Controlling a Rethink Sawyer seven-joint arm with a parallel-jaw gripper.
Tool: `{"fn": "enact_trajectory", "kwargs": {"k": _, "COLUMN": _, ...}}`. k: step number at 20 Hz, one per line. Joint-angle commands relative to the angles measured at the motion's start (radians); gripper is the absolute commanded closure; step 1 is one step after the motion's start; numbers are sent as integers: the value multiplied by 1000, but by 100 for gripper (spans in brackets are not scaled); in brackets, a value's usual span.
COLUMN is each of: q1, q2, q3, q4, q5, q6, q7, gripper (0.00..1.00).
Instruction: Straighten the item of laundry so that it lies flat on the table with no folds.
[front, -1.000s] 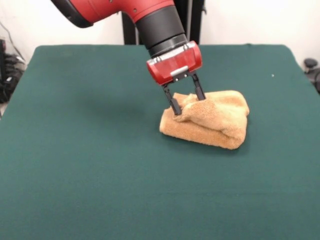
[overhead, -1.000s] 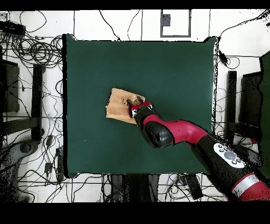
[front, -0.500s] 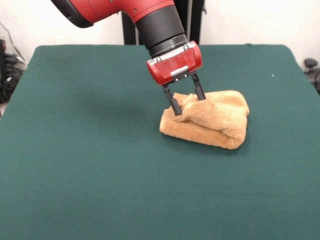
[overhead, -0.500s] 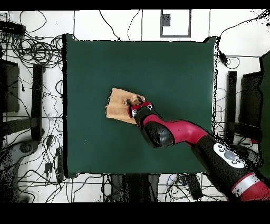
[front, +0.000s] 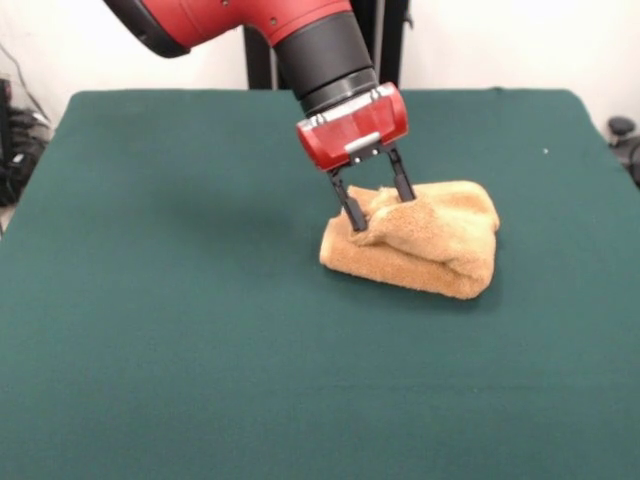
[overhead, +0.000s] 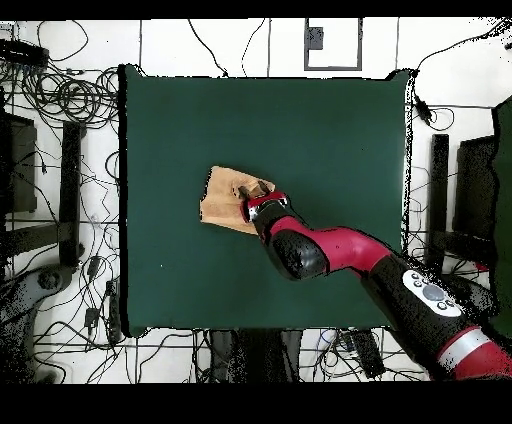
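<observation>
The tan-orange terry towel (front: 425, 245) lies bunched and folded over on the dark green table (front: 180, 330), right of centre in the front view. My gripper (front: 381, 208) stands over its left end, tilted. Its two black fingers (front: 350, 210) are apart and straddle a raised fold of the towel, tips pressed into the pile. In the overhead view the towel (overhead: 222, 198) lies left of centre and the gripper (overhead: 256, 196) covers its right edge, with the arm coming in from the lower right.
Cables and stands (overhead: 60, 150) lie on the floor round the table (overhead: 330, 130) in the overhead view. Green cloth stretches on all sides of the towel. The robot's pedestal (front: 262, 45) stands behind the far edge.
The gripper has shifted very slightly to the right in the front view. The towel has kept its shape and place.
</observation>
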Motion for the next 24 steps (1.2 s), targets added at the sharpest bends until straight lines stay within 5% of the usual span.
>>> {"fn": "enact_trajectory", "kwargs": {"k": 1, "q1": 69, "q2": 30, "q3": 29, "q4": -7, "q5": -47, "q6": 11, "q7": 77, "gripper": 0}}
{"fn": "enact_trajectory", "kwargs": {"k": 3, "q1": 68, "q2": 29, "q3": 29, "q4": -7, "q5": -47, "q6": 17, "q7": 74, "gripper": 0}}
{"fn": "enact_trajectory", "kwargs": {"k": 4, "q1": 68, "q2": 29, "q3": 30, "q4": -8, "q5": -47, "q6": 19, "q7": 72, "gripper": 100}}
{"fn": "enact_trajectory", "kwargs": {"k": 19, "q1": 82, "q2": 2, "q3": 21, "q4": -7, "q5": -42, "q6": 13, "q7": 77, "gripper": 100}}
{"fn": "enact_trajectory", "kwargs": {"k": 24, "q1": 105, "q2": -98, "q3": 8, "q4": 3, "q5": 24, "q6": 175, "q7": 49, "gripper": 100}}
